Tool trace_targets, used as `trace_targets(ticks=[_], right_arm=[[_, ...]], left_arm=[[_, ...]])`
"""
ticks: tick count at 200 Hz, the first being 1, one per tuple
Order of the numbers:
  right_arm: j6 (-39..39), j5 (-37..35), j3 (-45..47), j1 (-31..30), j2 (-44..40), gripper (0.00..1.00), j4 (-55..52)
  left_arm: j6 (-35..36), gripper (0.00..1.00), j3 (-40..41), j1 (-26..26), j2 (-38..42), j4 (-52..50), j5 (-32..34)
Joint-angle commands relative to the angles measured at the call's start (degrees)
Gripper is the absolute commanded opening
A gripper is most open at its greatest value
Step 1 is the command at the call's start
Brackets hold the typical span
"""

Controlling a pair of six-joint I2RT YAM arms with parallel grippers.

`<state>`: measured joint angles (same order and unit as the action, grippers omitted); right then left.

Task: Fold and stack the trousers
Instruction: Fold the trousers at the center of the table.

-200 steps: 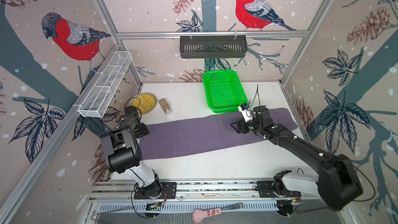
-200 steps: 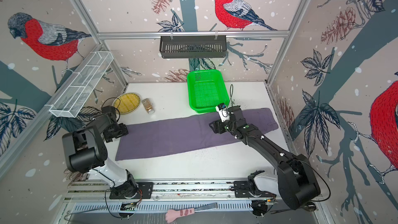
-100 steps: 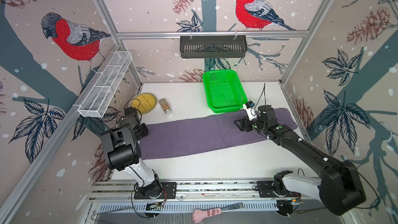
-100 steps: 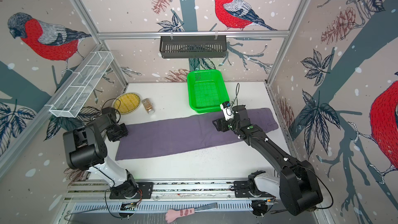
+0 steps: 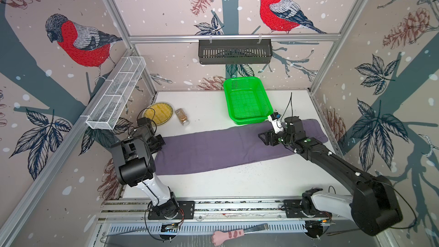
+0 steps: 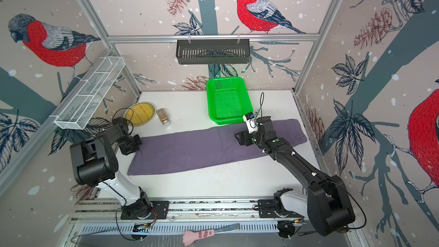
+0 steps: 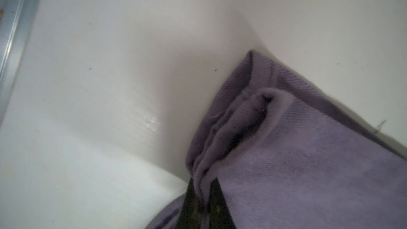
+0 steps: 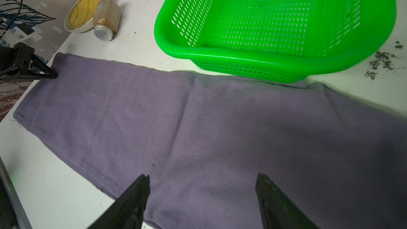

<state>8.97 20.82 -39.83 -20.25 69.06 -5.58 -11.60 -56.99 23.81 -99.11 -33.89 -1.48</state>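
trousers [image 5: 213, 153]: flat on table [image 5: 237, 184], long axis left-right | left gripper [image 8: 51, 75]: clamped on left hem near its far corner | right gripper [image 8: 202, 176]: jaws apart above cloth right of middle, beside green basket [image 5: 247, 100] | judgement: fold runs left end rightward

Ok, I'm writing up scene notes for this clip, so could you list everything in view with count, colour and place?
trousers: one, purple-grey, spread flat across the table's middle.
basket: one, green, empty, behind the trousers' far edge.
dish: one, yellow woven, back left.
jar: one, brown contents, silver lid, lying beside the dish.
wire shelf: one, white, on the left wall.
rack: one, black, hanging on the back rail.
paw tool: one, pink, below the front rail.
table: one, white.
left hand: one, black, shut on the trousers' hem corner.
right hand: one, black, open above the trousers.
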Motion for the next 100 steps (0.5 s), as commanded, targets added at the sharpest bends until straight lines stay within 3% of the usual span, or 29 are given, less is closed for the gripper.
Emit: trace_targets(ticks=[1, 43, 76, 100], right_arm=[[0.08, 0.86, -0.05, 0.14, -0.15, 0.78, 1.44], [0.26, 2.47, -0.86, 0.15, 0.50, 0.78, 2.07], [0.51, 3.07, -1.03, 0.21, -0.13, 0.79, 1.81], [0.85, 2.74, -0.95, 0.17, -0.78, 0.79, 1.47]], left_arm=[[-0.25, 0.00, 0.17, -0.03, 1.67, -2.27, 4.04], [-2.02, 0.00, -4.33, 0.41, 8.24, -6.73, 14.44], [-2.65, 0.00, -7.19, 2.70, 10.97, -8.12, 15.54], [-1.98, 0.00, -10.94, 3.21, 11.99, -10.50, 20.37]])
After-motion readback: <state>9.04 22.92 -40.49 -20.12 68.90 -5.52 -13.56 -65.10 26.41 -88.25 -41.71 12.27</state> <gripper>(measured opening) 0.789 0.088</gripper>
